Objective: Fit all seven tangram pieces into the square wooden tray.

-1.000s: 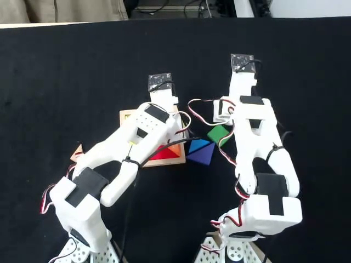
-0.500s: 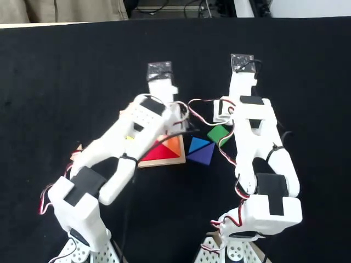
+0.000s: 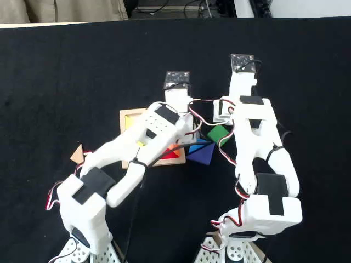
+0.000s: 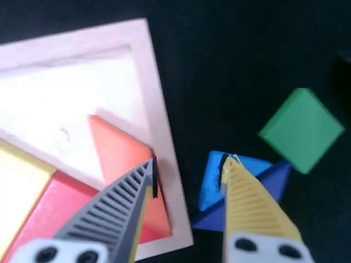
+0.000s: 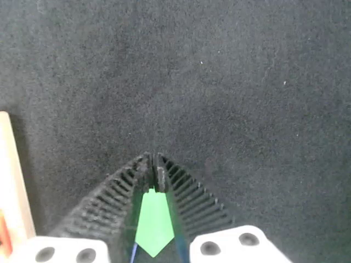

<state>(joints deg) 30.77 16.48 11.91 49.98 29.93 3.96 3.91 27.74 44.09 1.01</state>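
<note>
left wrist view puts the light blue triangle (image 4: 253, 166) just outside the wooden tray (image 4: 154, 104), directly under the yellow finger (image 4: 249, 205) of the left end effector (image 4: 188, 161). that end effector is partly open, its grey finger (image 4: 112, 205) over the orange triangle (image 4: 118, 148) that sits inside the rim. over the last second the left arm has swung off the middle of the tray toward this rim, while the loose pieces and the right arm have not shifted. that suggests the orange piece is done with and the blue triangle is the likely next pick. as far as the finger lets me judge, the blue triangle's square corner points at the tray rim. its long edge slants away from the tray and lies against a darker blue piece (image 4: 277, 176) on its far side from the grey finger. yellow (image 4: 16, 183) and red (image 4: 46, 205) pieces lie in the tray behind the grey finger, so three look placed. the green square (image 4: 301, 127) rests on the table (image 4: 230, 55) beyond the yellow finger. a small tan triangle (image 3: 77, 154) lies well apart on the tray's other side. the right end effector (image 5: 153, 161) hangs over bare table with its fingers pressed together on nothing, and green shows in the gap behind its tips.
</note>
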